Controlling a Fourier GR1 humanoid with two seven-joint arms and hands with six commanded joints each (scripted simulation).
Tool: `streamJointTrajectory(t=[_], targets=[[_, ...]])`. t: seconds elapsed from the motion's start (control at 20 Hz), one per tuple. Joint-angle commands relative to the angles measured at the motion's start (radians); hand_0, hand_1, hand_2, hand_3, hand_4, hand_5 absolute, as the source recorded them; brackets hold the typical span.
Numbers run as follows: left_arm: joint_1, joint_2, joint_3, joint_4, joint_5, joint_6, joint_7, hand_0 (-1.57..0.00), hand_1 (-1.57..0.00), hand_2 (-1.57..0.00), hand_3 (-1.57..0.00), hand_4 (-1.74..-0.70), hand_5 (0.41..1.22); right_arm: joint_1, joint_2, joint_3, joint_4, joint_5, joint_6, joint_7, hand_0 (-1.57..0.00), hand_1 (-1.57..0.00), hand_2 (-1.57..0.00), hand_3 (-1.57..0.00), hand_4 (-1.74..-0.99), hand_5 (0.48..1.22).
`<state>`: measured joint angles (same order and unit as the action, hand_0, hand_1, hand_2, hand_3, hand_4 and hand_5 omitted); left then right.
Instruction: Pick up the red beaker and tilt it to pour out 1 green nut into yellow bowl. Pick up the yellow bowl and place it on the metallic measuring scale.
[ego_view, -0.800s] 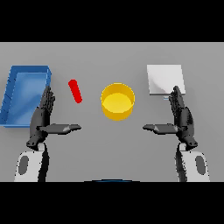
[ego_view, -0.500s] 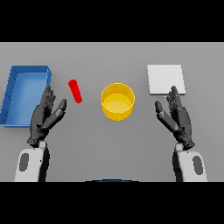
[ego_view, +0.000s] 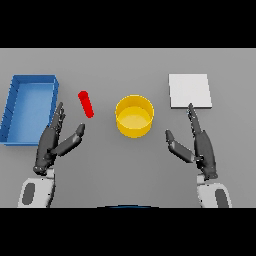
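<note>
The red beaker (ego_view: 86, 104) is a slim red tube that looks to be standing upright on the grey table, left of the yellow bowl (ego_view: 134, 115). The bowl stands upright at the centre, and I see no nut in it. The metallic measuring scale (ego_view: 189, 90) is a flat pale square at the back right. My left hand (ego_view: 53, 142) is open, fingers straight, just below and left of the beaker, apart from it. My right hand (ego_view: 199, 143) is open, right of the bowl and in front of the scale, touching nothing.
A blue tray (ego_view: 30, 106) with raised walls lies at the far left, close beside my left hand.
Both hands have turned: the thumbs, which pointed inward across the table, now angle up and forward. The left hand has shifted slightly toward the beaker. Beaker, bowl and scale have not moved.
</note>
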<state>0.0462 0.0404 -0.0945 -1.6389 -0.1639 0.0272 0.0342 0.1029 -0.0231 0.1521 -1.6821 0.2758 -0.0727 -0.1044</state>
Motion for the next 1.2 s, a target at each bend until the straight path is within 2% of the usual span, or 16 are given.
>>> streamJointTrajectory(t=[0.0, 0.05, 0.1, 0.2, 0.3, 0.5, 0.55, 0.6, 0.75, 0.85, 1.05, 1.15], targets=[[-0.014, 0.006, 0.004, 0.028, -0.007, 0.001, -0.021, 0.0, 0.0, 0.0, 0.0, -1.1, 0.617, 0.01, 0.0, 0.008, -0.014, 0.013, -0.006, -0.003, 0.0, 0.0, 0.0, 0.0, -1.127, 0.652], [-0.039, -0.006, 0.0, 0.055, -0.017, 0.011, -0.03, 0.0, 0.0, 0.0, 0.0, -1.11, 0.623, 0.004, -0.004, 0.005, -0.023, 0.017, -0.007, 0.014, 0.0, 0.0, 0.0, 0.0, -1.13, 0.65], [-0.077, -0.004, 0.013, 0.088, -0.016, 0.017, -0.033, 0.0, 0.0, 0.0, 0.0, -1.12, 0.627, 0.014, -0.01, -0.002, -0.04, -0.001, 0.002, 0.006, 0.0, 0.0, 0.0, 0.0, -1.143, 0.65], [-0.125, -0.012, 0.022, 0.165, -0.022, 0.024, -0.068, 0.0, 0.0, 0.0, 0.0, -1.14, 0.636, 0.01, 0.001, -0.007, -0.02, -0.024, 0.011, 0.009, 0.0, 0.0, 0.0, 0.0, -1.171, 0.653], [-0.186, -0.008, 0.045, 0.232, -0.016, 0.029, -0.077, 0.0, 0.0, 0.0, 0.0, -1.15, 0.638, 0.011, -0.002, -0.013, -0.017, -0.034, 0.015, -0.014, 0.0, 0.0, 0.0, 0.0, -1.193, 0.658], [-0.288, -0.003, 0.084, 0.365, -0.015, 0.049, -0.097, 0.0, 0.0, 0.0, 0.0, -1.15, 0.629, 0.004, -0.004, -0.018, -0.003, -0.044, 0.023, -0.011, 0.0, 0.0, 0.0, 0.0, -1.229, 0.667], [-0.31, -0.004, 0.091, 0.402, -0.013, 0.05, -0.118, 0.0, 0.0, 0.0, 0.0, -1.16, 0.631, 0.02, -0.007, -0.013, -0.015, -0.046, 0.03, -0.033, 0.0, 0.0, 0.0, 0.0, -1.23, 0.666], [-0.337, -0.017, 0.098, 0.449, -0.013, 0.06, -0.13, 0.0, 0.0, 0.0, 0.0, -1.18, 0.635, 0.004, -0.006, -0.013, -0.014, -0.04, 0.024, -0.01, 0.0, 0.0, 0.0, 0.0, -1.233, 0.666], [-0.401, -0.019, 0.113, 0.536, -0.016, 0.066, -0.166, 0.0, 0.0, 0.0, 0.0, -1.19, 0.631, -0.005, -0.003, -0.015, -0.012, -0.034, 0.017, 0.011, 0.0, 0.0, 0.0, 0.0, -1.247, 0.672], [-0.43, -0.028, 0.117, 0.6, -0.034, 0.088, -0.209, 0.0, 0.0, 0.0, 0.0, -1.22, 0.643, 0.003, -0.006, -0.013, -0.012, -0.032, 0.018, -0.003, 0.0, 0.0, 0.0, 0.0, -1.247, 0.675], [-0.523, -0.022, 0.135, 0.716, -0.053, 0.113, -0.244, 0.0, 0.0, 0.0, 0.0, -1.26, 0.664, 0.018, -0.001, -0.011, -0.039, -0.046, 0.025, 0.002, 0.0, 0.0, 0.0, 0.0, -1.264, 0.69], [-0.553, -0.024, 0.141, 0.762, -0.061, 0.128, -0.265, 0.0, 0.0, 0.0, 0.0, -1.26, 0.676, 0.028, 0.0, -0.007, -0.027, -0.035, 0.022, -0.017, 0.0, 0.0, 0.0, 0.0, -1.266, 0.692]])
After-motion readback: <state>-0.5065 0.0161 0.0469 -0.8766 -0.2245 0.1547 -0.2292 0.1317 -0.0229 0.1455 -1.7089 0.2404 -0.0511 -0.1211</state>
